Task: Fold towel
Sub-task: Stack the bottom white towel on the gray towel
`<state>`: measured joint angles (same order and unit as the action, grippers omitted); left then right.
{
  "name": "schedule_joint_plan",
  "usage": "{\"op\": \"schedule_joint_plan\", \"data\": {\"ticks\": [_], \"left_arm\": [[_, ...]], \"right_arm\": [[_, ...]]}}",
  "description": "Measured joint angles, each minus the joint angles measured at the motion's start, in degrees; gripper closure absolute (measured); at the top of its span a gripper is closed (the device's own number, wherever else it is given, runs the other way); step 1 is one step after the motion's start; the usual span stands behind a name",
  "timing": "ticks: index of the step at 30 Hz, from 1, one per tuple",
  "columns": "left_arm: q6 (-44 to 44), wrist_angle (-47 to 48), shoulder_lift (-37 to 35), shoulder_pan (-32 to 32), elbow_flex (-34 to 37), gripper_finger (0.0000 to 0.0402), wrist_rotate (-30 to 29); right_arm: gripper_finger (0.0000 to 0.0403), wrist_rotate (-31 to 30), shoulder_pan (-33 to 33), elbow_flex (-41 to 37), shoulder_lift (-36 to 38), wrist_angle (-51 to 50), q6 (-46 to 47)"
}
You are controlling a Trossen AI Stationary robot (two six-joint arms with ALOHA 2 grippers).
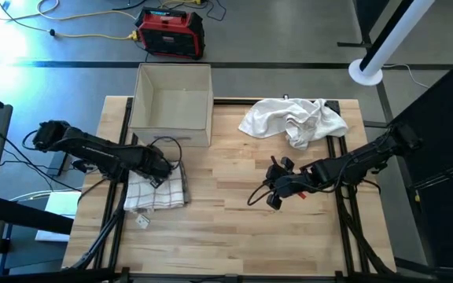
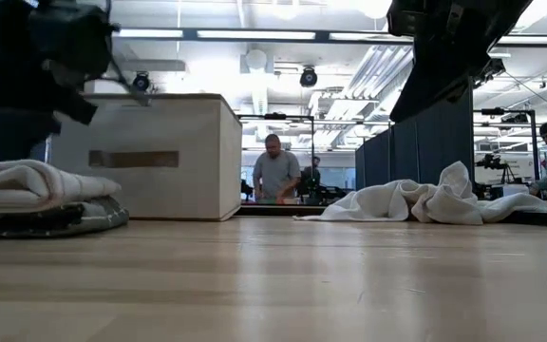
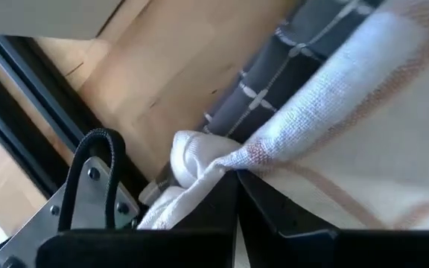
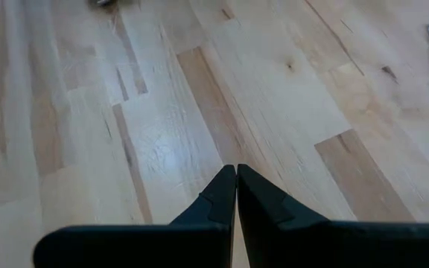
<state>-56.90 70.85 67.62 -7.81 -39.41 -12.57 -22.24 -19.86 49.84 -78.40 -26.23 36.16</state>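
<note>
The left arm (image 1: 108, 157) covers the folded towel's (image 1: 160, 191) far edge; the low view cuts off its left side.

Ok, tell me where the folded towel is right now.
In the high view the folded towel lies on the table's left side, just in front of the white box, with the left gripper at its back edge, shut on a corner of it.

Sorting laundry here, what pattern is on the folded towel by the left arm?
White with thin reddish stripes, clearest in the left wrist view: folded towel.
</note>
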Motion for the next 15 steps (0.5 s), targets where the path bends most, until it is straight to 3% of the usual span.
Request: {"op": "schedule_joint_plan", "data": {"ticks": [3,7,10,15], "left_arm": [[0.47,0.96,-0.02,-0.55,-5.95,0.0401,2.69],[3.01,-6.04,0.11,-3.79,-9.75,0.0401,8.84],[3.10,-13.25,1.55,-6.88,-7.83,0.0401,11.56],[8.27,-29.00,7.07,-7.12,0.24,0.0401,8.57]], "right_arm": [[0.0402,0.06,0.00,0.00,0.01,-0.01,0.00],[0.0402,0.07,0.00,-0.01,0.01,0.40,0.02],[0.0402,-0.20,0.00,-0.02,0.01,0.46,0.01],[0.0402,-2.01,0.00,-0.02,0.01,0.45,0.02]]}}
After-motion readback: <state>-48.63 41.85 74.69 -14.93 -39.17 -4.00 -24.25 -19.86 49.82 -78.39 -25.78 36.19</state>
